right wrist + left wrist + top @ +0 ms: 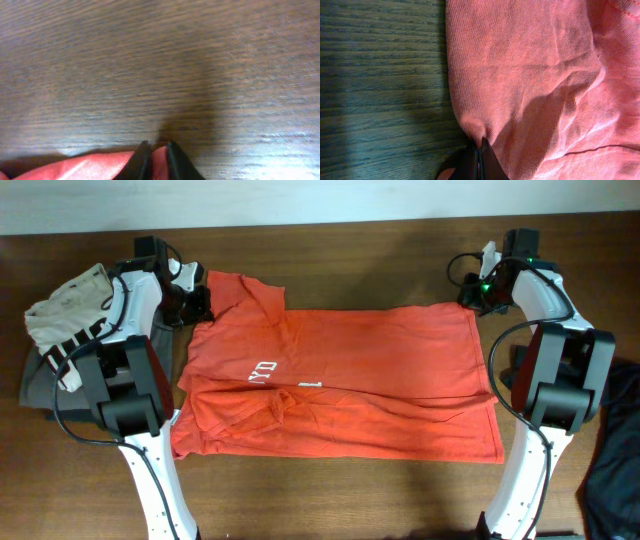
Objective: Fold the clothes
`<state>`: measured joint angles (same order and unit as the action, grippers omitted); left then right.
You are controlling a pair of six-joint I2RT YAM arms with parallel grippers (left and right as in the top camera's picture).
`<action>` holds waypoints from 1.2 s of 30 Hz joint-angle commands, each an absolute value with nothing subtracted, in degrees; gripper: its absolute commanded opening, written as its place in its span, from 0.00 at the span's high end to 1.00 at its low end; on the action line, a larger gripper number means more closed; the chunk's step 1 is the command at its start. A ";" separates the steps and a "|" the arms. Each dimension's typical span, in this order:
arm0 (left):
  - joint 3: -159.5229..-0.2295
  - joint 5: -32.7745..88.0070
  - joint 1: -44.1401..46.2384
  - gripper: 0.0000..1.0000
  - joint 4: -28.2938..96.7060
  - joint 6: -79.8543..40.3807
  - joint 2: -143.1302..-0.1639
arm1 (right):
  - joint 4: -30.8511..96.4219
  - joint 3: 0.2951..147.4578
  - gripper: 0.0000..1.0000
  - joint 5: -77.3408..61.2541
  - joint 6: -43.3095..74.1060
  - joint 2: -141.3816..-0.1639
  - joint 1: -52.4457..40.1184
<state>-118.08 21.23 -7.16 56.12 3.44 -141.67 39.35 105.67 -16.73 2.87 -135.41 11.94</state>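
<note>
An orange-red T-shirt lies spread across the wooden table, its lower part folded up, white lettering showing near the left. My left gripper is shut on the shirt's far left edge; in the left wrist view the fingers pinch a fold of the red cloth. My right gripper is closing on the shirt's far right corner; in the right wrist view a strip of red cloth sits between the fingers.
A beige garment lies on a dark one at the far left. A dark cloth lies at the right edge. Both arm bases stand beside the shirt.
</note>
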 commanded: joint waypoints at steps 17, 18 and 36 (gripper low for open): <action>-122.30 22.31 -9.89 1.00 66.06 3.09 -132.51 | 67.42 120.84 0.96 -10.57 6.50 -130.85 16.67; -122.30 22.28 -10.26 1.00 67.07 3.11 -131.70 | 70.04 122.37 0.96 -10.44 6.48 -130.85 17.12; -122.28 20.75 -12.16 1.00 90.76 6.96 -123.72 | 97.36 128.44 0.96 -9.74 1.72 -129.73 19.53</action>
